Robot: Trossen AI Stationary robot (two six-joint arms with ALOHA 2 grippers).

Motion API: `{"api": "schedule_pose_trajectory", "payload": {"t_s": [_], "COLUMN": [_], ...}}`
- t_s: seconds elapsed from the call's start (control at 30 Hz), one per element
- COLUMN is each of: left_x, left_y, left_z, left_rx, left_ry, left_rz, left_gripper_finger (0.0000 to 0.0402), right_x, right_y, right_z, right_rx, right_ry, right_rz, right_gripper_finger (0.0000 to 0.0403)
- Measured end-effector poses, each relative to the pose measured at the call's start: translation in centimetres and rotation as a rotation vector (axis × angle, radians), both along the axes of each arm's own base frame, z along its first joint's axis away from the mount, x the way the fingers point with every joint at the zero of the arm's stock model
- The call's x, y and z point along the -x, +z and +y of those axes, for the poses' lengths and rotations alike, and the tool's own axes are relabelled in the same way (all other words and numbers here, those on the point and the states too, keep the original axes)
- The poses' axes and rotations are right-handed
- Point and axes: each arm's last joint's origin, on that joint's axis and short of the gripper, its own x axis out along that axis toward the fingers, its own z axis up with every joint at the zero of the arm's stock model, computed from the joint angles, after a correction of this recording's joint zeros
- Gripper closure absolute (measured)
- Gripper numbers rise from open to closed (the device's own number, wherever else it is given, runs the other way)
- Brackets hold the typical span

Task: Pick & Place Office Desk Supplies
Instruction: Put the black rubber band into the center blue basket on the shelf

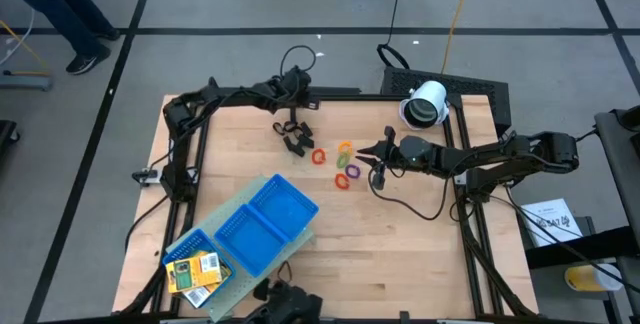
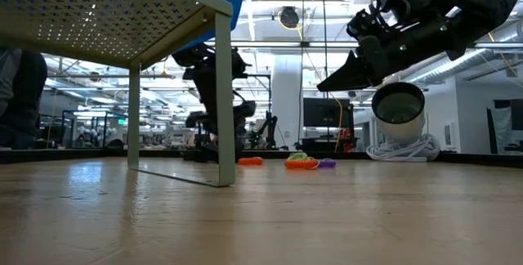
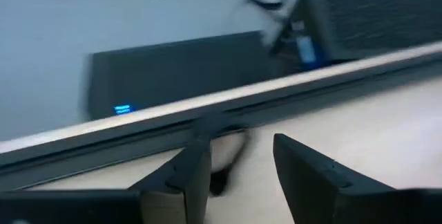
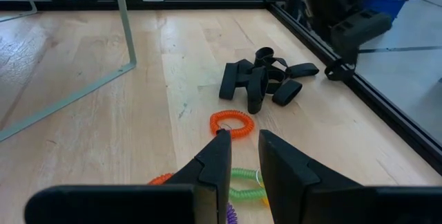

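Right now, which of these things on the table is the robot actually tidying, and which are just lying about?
Part of the job:
- black clips
- coloured rings
- yellow packs
- left gripper, above the clips
- right gripper, beside the rings

Just lying about:
- blue tray, already holding the packs at one end
- white device
- cables

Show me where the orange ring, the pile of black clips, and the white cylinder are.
orange ring [image 4: 232, 122]: right wrist view, on its coiled loop.
black clips [image 4: 262, 79]: right wrist view, middle of the pile.
white cylinder [image 1: 428, 102]: high view, on its side wall.
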Motion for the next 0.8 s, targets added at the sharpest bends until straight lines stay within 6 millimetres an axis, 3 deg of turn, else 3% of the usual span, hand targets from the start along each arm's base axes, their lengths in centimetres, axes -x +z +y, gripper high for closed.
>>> {"api": "schedule_pose_trajectory", "payload": {"t_s": [0.23, 0.53, 0.8], "left_x": [0.2, 0.0, 0.5], "left_y": [-2.0, -1.8, -2.0], "left_z": [0.4, 0.4, 0.4], "left_rx": [0.073, 0.069, 0.028], "left_ry": [-0.025, -0.108, -0.081], "left_rz": [0.028, 0.018, 0.117], "left_gripper_finger": [0.027, 0.0302, 0.0391], "right_x": [0.0, 0.0, 0.0], "right_y": [0.0, 0.1, 0.1], "right_z": [0.0, 0.0, 0.0], "right_rx": [0.001, 0.003, 0.003], "right_ry": [0.0, -0.002, -0.002], "right_rz": [-0.001, -0.008, -0.008], "right_gripper_finger": [0.0339, 0.0339, 0.0339]}}
